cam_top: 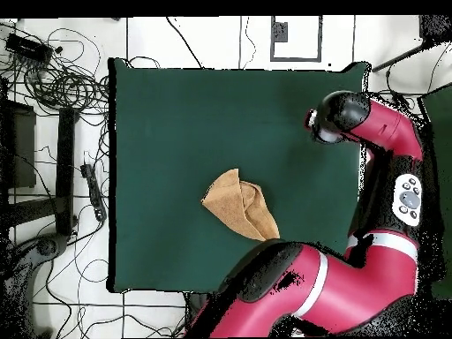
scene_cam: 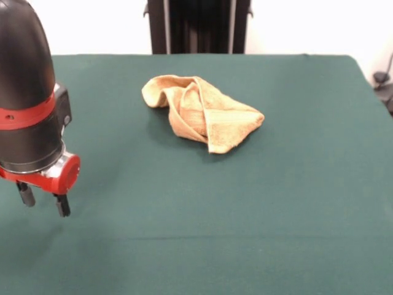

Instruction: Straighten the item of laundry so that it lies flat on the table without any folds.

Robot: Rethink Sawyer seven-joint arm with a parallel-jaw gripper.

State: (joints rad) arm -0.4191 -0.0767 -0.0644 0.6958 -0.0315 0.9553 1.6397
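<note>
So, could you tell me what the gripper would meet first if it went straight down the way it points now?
Most likely bare table. The gripper, fingers apart, points down over green cloth with nothing under it, well clear of the crumpled towel. Its height is hard to judge.

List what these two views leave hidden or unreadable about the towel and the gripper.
- Towel: its underside and inner layers are covered by its own folds in both views.
- Towel, overhead view: the arm's shoulder link comes up against its lower corner, so that edge is unclear.
- Gripper: front view shows two fingertips apart; in the overhead view the wrist housing covers them.
</note>
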